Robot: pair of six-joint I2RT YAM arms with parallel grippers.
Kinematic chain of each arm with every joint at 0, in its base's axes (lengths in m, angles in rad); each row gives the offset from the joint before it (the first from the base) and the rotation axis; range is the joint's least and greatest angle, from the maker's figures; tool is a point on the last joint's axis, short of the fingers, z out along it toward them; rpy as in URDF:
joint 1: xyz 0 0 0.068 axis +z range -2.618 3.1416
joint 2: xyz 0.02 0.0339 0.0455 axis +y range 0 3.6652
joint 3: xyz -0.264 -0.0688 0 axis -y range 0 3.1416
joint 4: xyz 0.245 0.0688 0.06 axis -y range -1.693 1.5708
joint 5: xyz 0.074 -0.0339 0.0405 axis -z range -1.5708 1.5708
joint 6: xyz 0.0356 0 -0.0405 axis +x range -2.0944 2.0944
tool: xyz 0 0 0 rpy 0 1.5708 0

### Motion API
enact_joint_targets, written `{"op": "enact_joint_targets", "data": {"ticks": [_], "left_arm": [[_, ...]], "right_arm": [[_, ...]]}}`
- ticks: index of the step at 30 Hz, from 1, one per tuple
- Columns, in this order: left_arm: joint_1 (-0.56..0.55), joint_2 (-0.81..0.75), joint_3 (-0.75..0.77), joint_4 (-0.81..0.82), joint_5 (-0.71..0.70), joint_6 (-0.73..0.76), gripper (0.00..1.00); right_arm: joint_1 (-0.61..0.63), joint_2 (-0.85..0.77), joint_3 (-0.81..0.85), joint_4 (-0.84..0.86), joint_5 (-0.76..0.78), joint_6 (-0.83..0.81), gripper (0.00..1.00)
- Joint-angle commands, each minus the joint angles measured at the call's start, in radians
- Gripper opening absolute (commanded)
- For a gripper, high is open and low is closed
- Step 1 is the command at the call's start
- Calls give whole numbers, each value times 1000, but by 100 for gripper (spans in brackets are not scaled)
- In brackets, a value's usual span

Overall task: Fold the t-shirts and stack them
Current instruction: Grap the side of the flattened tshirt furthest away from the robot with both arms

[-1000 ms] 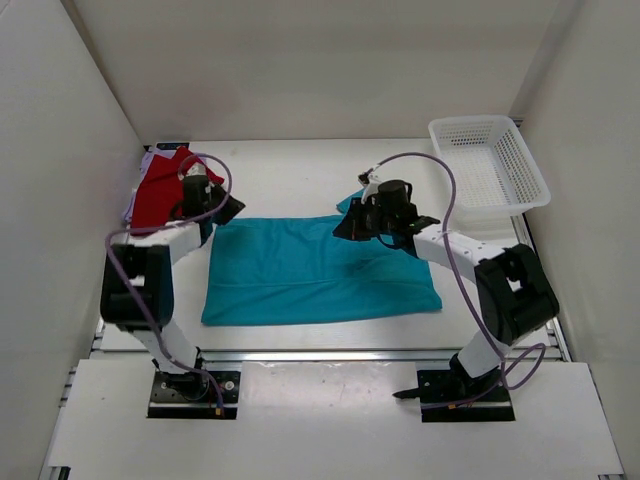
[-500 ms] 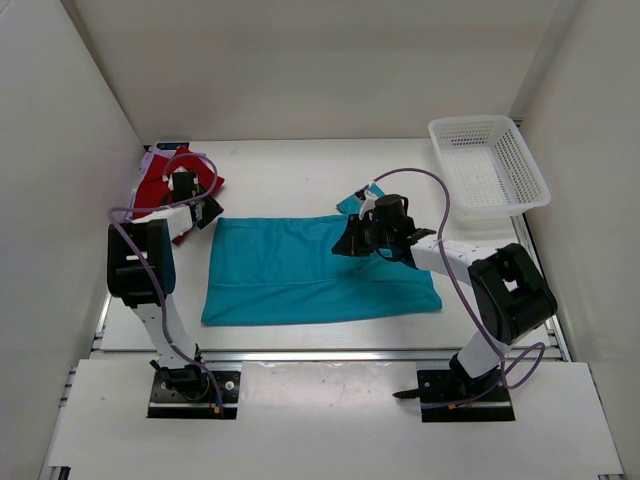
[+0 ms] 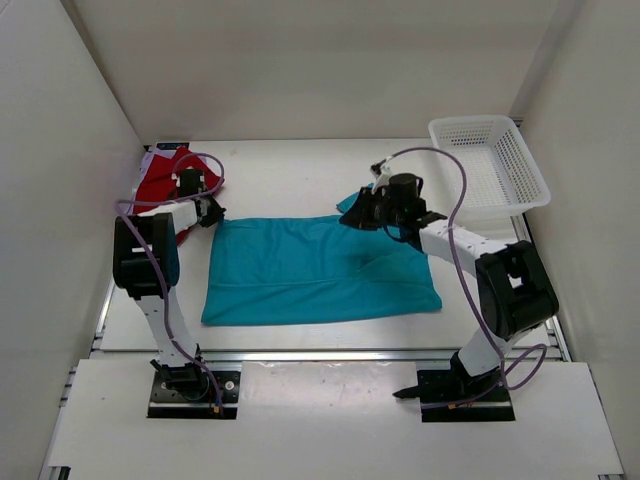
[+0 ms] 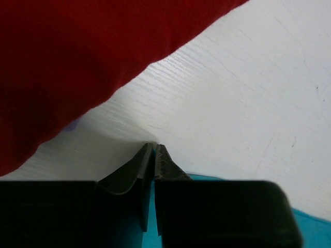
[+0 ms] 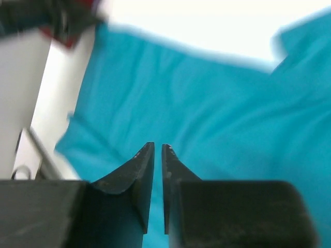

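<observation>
The teal blue cloth t-shirt (image 3: 320, 270) lies spread flat mid-worktop. The deep red cloth t-shirt (image 3: 160, 186) is bunched in the far-left corner. The left gripper (image 4: 155, 146), jaws pressed together, sits at the teal shirt's far-left corner. The right gripper (image 5: 158, 147), jaws almost touching and holding nothing, is over its far-right part.

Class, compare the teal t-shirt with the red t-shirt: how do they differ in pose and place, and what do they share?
The teal t-shirt lies spread flat, while the red t-shirt sits bunched in a heap. The teal t-shirt fills the middle of the table, and the red t-shirt is pushed into its far left corner. The teal t-shirt shows far more area than the red t-shirt. Both are plain cloth resting on the table.
</observation>
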Motion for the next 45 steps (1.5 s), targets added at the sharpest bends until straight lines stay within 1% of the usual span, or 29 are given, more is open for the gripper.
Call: {"op": "enact_joint_targets", "data": {"ticks": [1, 2, 3, 4, 5, 7, 8, 10, 13, 15, 16, 17, 18, 20, 22, 24, 25, 30, 31, 32, 33, 34, 35, 37, 39, 40, 41, 43, 45], "left_arm": [[1, -22, 10, -15, -5, 16, 16], [10, -22, 2, -2, 4, 13, 13], [7, -25, -7, 8, 4, 13, 8], [13, -28, -10, 6, -2, 7, 4], [7, -34, -18, 9, 0, 8, 1], [-2, -48, -24, 15, -19, 21, 0], [-11, -54, -27, 26, -28, 28, 0], [-14, -70, -44, 34, -30, 22, 0], [-13, -90, -56, 68, 3, -10, 0], [-11, -96, -43, 60, 0, -10, 0], [-11, -94, -39, 58, 7, -15, 0], [-11, -96, -41, 61, 16, -15, 0], [-10, -100, -41, 57, 18, -16, 0], [-11, -111, -52, 72, 12, -15, 0], [-7, -116, -59, 77, 14, -25, 0], [-8, -123, -64, 81, 14, -30, 0], [-14, -122, -59, 71, 15, -28, 0], [-26, -142, -70, 83, 14, -42, 0], [-23, -148, -70, 80, 15, -45, 0], [-25, -154, -70, 83, 15, -47, 0], [-23, -160, -69, 84, 15, -41, 0], [-25, -166, -72, 88, 15, -47, 0], [-26, -168, -70, 83, 15, -50, 0], [-22, -172, -67, 86, 14, -51, 0], [-31, -175, -76, 91, 17, -50, 0], [-23, -180, -84, 83, 14, -48, 0], [-22, -177, -76, 94, 18, -51, 0], [-17, -177, -84, 89, 14, -47, 0], [-26, -169, -79, 91, 15, -50, 0]], "right_arm": [[-87, 43, 114, 35, 86, -21, 12], [-116, 75, 140, 23, 114, -32, 16], [-128, 109, 156, 20, 128, -41, 18], [-160, 127, 182, 3, 169, -48, 23], [-180, 158, 194, -2, 236, -73, 25], [-209, 207, 234, -2, 284, -83, 27], [-234, 244, 259, -4, 269, -89, 27], [-252, 294, 317, -60, 269, -95, 28], [-262, 348, 412, -106, 320, -147, 37], [-265, 443, 572, -231, 335, -195, 43], [-268, 492, 611, -293, 334, -215, 45], [-269, 524, 686, -318, 337, -236, 45], [-269, 570, 764, -383, 335, -252, 45], [-274, 664, 873, -473, 320, -270, 45], [-263, 699, 961, -513, 320, -291, 45], [-248, 741, 1028, -554, 312, -301, 46], [-249, 767, 1071, -586, 315, -307, 45], [-231, 841, 1193, -663, 312, -339, 45], [-228, 862, 1232, -690, 314, -350, 44], [-228, 882, 1250, -717, 312, -354, 40], [-228, 893, 1285, -729, 307, -357, 39], [-223, 914, 1321, -752, 309, -356, 38], [-225, 930, 1348, -775, 303, -354, 39], [-225, 954, 1378, -790, 297, -359, 38], [-216, 960, 1386, -789, 295, -350, 35], [-217, 957, 1385, -792, 292, -347, 30], [-222, 953, 1383, -800, 301, -345, 29], [-211, 950, 1386, -806, 321, -351, 32], [-214, 943, 1383, -821, 350, -358, 41]]}}
